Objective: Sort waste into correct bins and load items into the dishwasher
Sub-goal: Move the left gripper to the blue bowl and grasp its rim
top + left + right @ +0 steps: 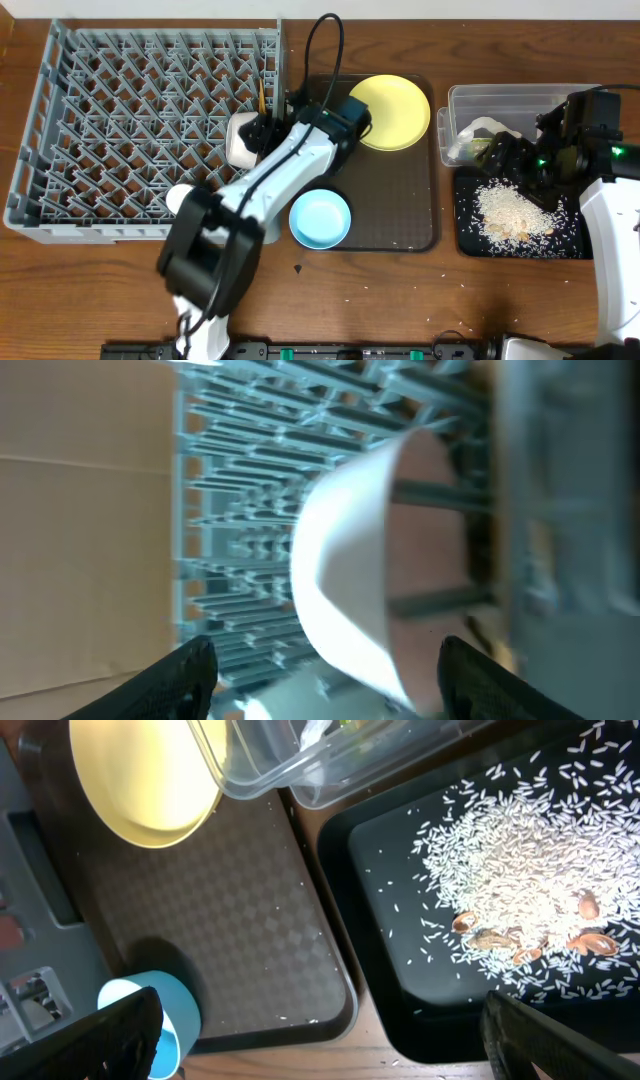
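The grey dish rack fills the left of the table. A white bowl lies on its side at the rack's right edge. My left gripper is open around it, and the left wrist view shows the bowl between the spread fingers. A thin wooden chopstick stands in the rack. The yellow plate and light blue bowl sit on the brown tray. My right gripper is open and empty. Rice lies in the black tray. White paper is in the clear tub.
A small whitish cup sits at the rack's front edge, beside my left arm. The right wrist view shows the plate, the tub, the rice and the blue bowl. Stray grains dot the brown tray and the wood.
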`<state>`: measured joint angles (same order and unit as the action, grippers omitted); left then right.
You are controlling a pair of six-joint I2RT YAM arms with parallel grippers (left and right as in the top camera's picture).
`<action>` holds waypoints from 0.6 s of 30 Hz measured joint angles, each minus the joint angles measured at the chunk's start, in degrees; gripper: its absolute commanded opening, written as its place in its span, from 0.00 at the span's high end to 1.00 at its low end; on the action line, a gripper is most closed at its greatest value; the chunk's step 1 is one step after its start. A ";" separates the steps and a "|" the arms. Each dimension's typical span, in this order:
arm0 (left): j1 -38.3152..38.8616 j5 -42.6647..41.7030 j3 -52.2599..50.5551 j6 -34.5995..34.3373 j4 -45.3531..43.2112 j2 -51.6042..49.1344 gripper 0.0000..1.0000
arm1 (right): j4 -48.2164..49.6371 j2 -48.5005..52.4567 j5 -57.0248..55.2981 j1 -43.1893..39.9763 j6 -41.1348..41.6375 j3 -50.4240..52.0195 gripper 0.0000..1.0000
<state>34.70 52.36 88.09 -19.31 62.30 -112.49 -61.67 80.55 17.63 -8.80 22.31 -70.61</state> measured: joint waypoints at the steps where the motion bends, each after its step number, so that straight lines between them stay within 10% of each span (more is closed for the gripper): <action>1: 0.31 -2.32 0.00 0.00 -0.13 1.68 0.29 | 0.00 0.00 0.00 0.00 0.00 0.00 0.01; 18: 0.96 -42.64 -6.16 -6.75 0.15 17.33 0.60 | 0.37 0.00 0.00 0.02 0.00 0.00 0.01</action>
<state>35.66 9.72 81.93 -26.06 62.46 -95.15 -61.30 80.55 17.63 -8.78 22.31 -70.61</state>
